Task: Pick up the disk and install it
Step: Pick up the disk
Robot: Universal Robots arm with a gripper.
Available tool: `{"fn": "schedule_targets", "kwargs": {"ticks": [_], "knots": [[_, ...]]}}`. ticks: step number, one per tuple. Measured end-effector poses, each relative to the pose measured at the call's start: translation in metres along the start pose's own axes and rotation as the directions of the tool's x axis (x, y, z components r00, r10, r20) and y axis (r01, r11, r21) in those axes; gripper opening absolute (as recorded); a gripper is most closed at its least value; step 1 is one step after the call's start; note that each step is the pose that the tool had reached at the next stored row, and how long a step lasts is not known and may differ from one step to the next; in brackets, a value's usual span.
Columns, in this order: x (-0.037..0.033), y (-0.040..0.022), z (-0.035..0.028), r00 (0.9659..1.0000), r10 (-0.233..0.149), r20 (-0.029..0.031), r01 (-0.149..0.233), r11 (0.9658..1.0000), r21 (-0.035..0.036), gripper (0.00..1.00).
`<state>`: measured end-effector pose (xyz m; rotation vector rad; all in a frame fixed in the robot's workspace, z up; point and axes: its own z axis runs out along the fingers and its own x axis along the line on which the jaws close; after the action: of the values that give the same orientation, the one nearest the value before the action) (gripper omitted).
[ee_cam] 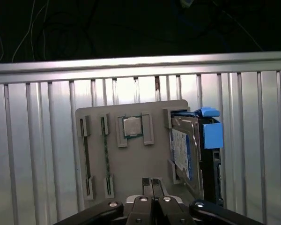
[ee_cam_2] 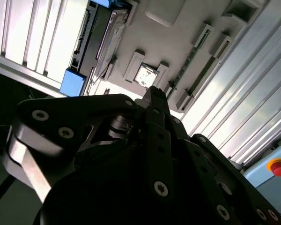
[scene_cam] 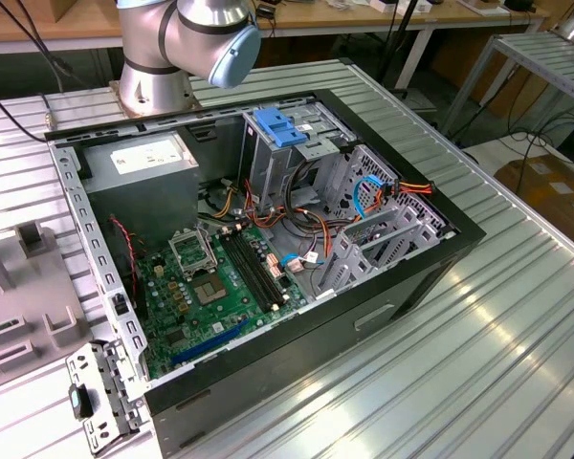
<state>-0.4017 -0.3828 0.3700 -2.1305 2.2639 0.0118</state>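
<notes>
The tool (ee_cam: pixel 153 184) is held pressed together, empty, over the grey tray (ee_cam: pixel 131 166), so the disk (ee_cam: pixel 183 152) stood on edge there could be toppled if approached unspread.

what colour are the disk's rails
Blue rails on the disk, clearest in the first wrist view.

Ribbed metal tabletop (scene_cam: pixel 517 316); wooden bench (scene_cam: pixel 38 24) behind; cardboard (scene_cam: pixel 545 191) on floor.

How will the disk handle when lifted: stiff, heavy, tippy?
Probably rigid: the disk is a metal slab, likely heavy for its size. It stands on edge in the tray, so a sideways push might tip it. Its blue plastic rails may flex.
</notes>
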Motion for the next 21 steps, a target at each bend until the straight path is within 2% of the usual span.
{"fn": "schedule_targets", "kwargs": {"ticks": [3,4,5,6,8,9,10,16,21], "knots": [[0.0000,0.0000,0.0000,1.0000,0.000,0.0000,0.000,1.0000,0.0000,0.11],[0.0000,0.0000,0.0000,1.0000,0.000,0.0000,0.000,1.0000,0.0001,0.24],[0.0000,0.0000,0.0000,1.0000,0.000,0.0000,0.000,1.0000,0.0000,0.29],[0.0000,0.0000,0.0000,1.0000,0.000,0.0000,0.000,1.0000,0.0000,0.29],[0.0000,0.0000,0.0000,1.0000,0.000,0.0000,0.000,1.0000,0.0000,0.42],[0.0000,0.0000,0.0000,1.0000,0.000,0.0000,0.000,1.0000,0.0000,0.42],[0.0000,0.0000,0.0000,1.0000,0.000,0.0000,0.000,1.0000,0.0000,0.48],[-0.0001,0.0000,0.0003,1.0000,0.000,0.0001,0.000,1.0000,0.0001,0.48],[-0.0040,0.0004,0.0011,1.0000,0.000,0.0000,0.000,1.0000,0.0001,0.48]]}}
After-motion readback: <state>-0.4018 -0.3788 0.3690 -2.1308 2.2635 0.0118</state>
